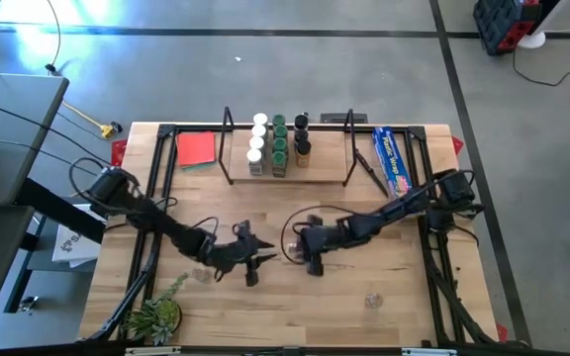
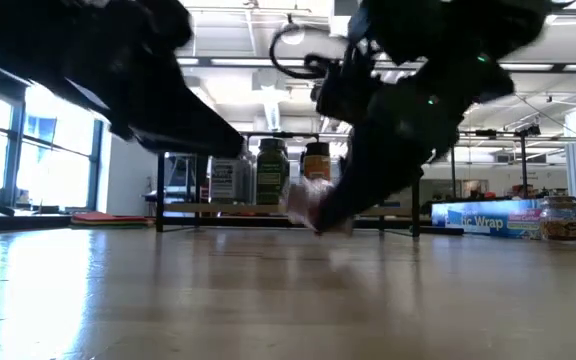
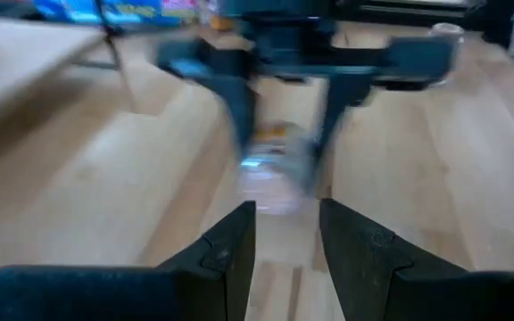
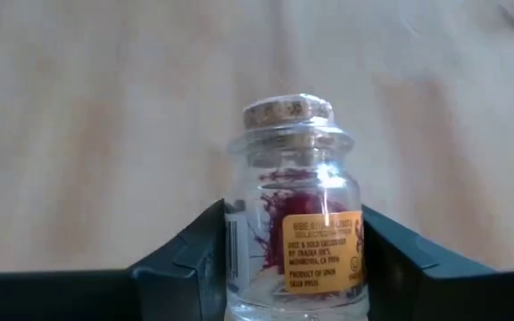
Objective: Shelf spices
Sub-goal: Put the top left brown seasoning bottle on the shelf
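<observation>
A small clear glass spice jar [image 4: 294, 241] with a cork top, an orange label and red threads inside stands between the fingers of my right gripper [image 4: 294, 267], which is shut on it near the table's middle [image 1: 298, 247]. My left gripper [image 3: 286, 218] is open with nothing between its fingers. It faces the jar from the table's left [image 1: 258, 259], a short way off. The shelf [image 1: 290, 174] at the far middle holds several jars [image 1: 270, 143] standing on its wooden board. My right gripper pinches the jar's glass body [image 4: 239, 259] between its two fingers, one on each side, below the shoulder. The fingers come slanting down from the table's right. The cork top [image 4: 288, 111] stands clear above the fingers. Whether the base rests on the table, I cannot tell.
One loose jar [image 1: 372, 299] stands on the near right of the table. A long blue box [image 1: 394, 160] lies right of the shelf and a flat red square [image 1: 196, 148] left of it. A green plant [image 1: 156, 316] sits at the near left corner.
</observation>
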